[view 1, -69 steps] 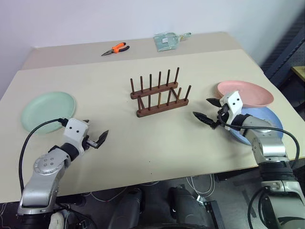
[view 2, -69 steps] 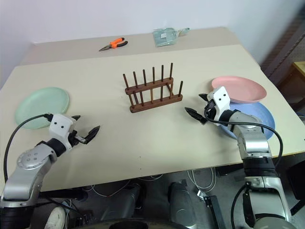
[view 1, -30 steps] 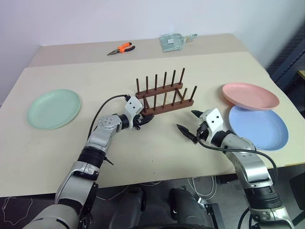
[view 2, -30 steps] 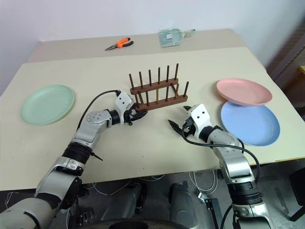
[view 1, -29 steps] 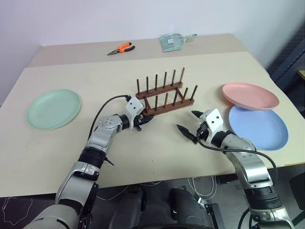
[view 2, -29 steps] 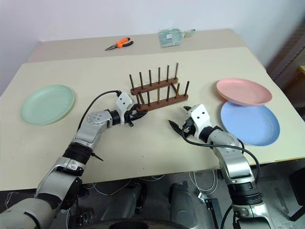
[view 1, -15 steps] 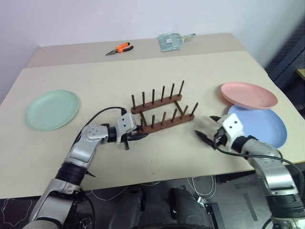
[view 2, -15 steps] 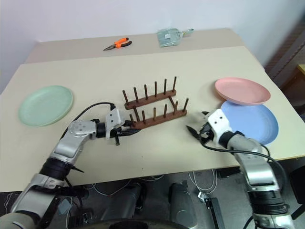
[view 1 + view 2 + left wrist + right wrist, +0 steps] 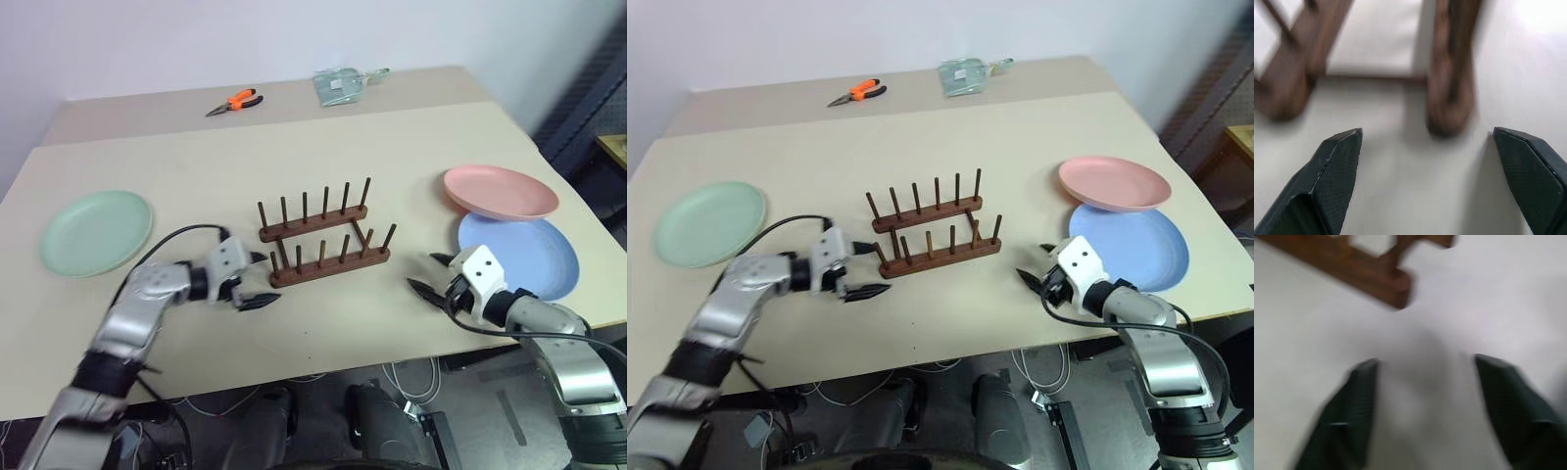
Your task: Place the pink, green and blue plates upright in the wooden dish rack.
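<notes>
The wooden dish rack (image 9: 318, 245) stands empty at mid-table. Just off its left end my left gripper (image 9: 263, 282) is open; in the left wrist view its fingertips (image 9: 1337, 166) stand wide apart with the rack's rail ends (image 9: 1449, 73) just ahead and nothing held. The green plate (image 9: 96, 231) lies flat at the far left. On the right the pink plate (image 9: 500, 192) rests partly on the far rim of the blue plate (image 9: 524, 257). My right gripper (image 9: 428, 274) hovers open between the rack and the blue plate, with bare table between its fingers (image 9: 1356, 401).
Orange-handled pliers (image 9: 235, 100) and a clear plastic packet (image 9: 340, 85) lie on the far table section. The blue plate sits close to the table's front right edge. Bare tabletop lies between the green plate and the rack.
My left gripper, shut on the rack's left end, dragged it nearer, then let go, opened and drew back left. My right gripper moved back toward the blue plate with narrower jaws.
</notes>
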Tool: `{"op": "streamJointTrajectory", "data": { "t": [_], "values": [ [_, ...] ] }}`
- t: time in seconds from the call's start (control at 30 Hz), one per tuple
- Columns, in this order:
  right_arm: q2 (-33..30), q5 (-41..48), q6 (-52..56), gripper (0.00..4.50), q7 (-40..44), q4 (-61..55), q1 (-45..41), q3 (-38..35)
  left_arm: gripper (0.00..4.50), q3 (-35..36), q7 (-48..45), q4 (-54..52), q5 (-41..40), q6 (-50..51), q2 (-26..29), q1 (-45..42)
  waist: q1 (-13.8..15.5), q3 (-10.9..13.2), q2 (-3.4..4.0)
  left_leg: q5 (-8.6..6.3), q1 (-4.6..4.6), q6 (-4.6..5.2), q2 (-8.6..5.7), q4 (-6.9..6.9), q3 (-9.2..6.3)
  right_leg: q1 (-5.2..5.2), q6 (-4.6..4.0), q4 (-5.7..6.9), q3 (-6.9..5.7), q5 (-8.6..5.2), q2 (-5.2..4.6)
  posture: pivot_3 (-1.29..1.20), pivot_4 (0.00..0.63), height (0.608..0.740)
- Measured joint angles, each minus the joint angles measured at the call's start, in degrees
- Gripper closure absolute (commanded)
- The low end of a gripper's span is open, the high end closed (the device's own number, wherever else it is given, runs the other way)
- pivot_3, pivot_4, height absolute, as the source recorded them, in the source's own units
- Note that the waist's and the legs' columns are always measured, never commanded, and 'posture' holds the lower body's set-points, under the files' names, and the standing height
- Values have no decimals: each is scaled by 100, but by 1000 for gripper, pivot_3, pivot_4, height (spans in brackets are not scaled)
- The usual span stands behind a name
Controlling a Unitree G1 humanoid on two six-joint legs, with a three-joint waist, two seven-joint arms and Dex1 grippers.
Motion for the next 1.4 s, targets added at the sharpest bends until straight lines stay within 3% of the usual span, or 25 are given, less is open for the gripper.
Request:
{"op": "streamJointTrajectory", "data": {
  "t": [0.07, 0.1, 0.13, 0.37, 0.53, 0.67, 0.87, 1.0, 1.2, 1.4],
  "values": [
    [24, 2, 77, 3980, 41, -94, -47, 168, 2447, 94, 93, -529, -147, 343, 57, 411, 46, -6, 10, 0, 0, 0, 0, 9, 0, 8, -12, -3, -1, -8, 0, 0, 150, 740],
    [60, 2, 86, 4391, 44, -112, -85, 243, 2871, 61, 165, -773, -176, 485, 28, 543, 67, -10, 13, 0, 1, 0, -1, 12, 0, 16, -16, -8, -1, -11, -2, 0, 150, 740],
    [113, -11, 96, 4500, 43, -111, -142, 322, 3356, 0, 277, -949, -169, 589, -44, 613, 101, -11, 13, 0, 1, 1, -2, 17, -1, 23, -17, -11, -4, -13, -3, 0, 150, 740],
    [414, -376, 158, 4500, -190, 80, -592, 942, 3356, -614, 1592, -1154, 126, 1115, -1431, 331, 377, -18, 14, -2, -1, 6, -17, 31, -4, 39, -6, -18, -10, -15, -10, 0, 150, 740],
    [932, -973, -16, 4500, -900, 801, -1232, 1198, 3356, -712, 2926, -146, 699, 893, -2191, -425, 351, -25, 8, -1, 48, 3, -13, 25, -1, 74, 3, -11, -11, -21, -3, 0, 150, 740],
    [1250, -1231, -177, 4500, -1367, 1541, -1783, 1203, 3356, -517, 3474, 618, 795, 708, -2411, -970, 274, -30, 8, -2, 74, 3, -13, 12, -2, 95, 10, -11, -14, -19, 0, 0, 150, 740],
    [1324, -1394, -478, 4500, -1590, 2263, -2248, 1178, 3356, -448, 3535, 1106, 841, 418, -2431, -1273, 200, -31, 10, -1, 74, 4, -17, 10, -4, 94, 17, -9, -16, -9, 4, 0, 150, 740],
    [1242, -1366, -558, 3241, -1461, 2263, -2229, 1102, 3403, -453, 3517, 1131, 876, 379, -2431, -1285, 198, -32, 11, -1, 74, 4, -17, 11, -4, 95, 17, -10, -16, -9, 4, 0, 150, 740],
    [63, -1243, -682, 185, -787, 1537, -1770, 637, 3403, -452, 3098, 306, 719, 567, -2159, -689, 183, -30, 13, -12, 65, 16, -21, 6, 2, 89, 26, -18, -11, -15, -3, 0, 150, 740],
    [-1005, -1332, -825, 185, -466, 1232, -1912, 57, 3403, -644, 2486, -532, 277, 967, -2016, -162, 194, -27, 12, -13, 62, 16, -12, 9, -1, 99, 11, -37, -11, -30, -8, 0, 150, 740]
  ]
}}
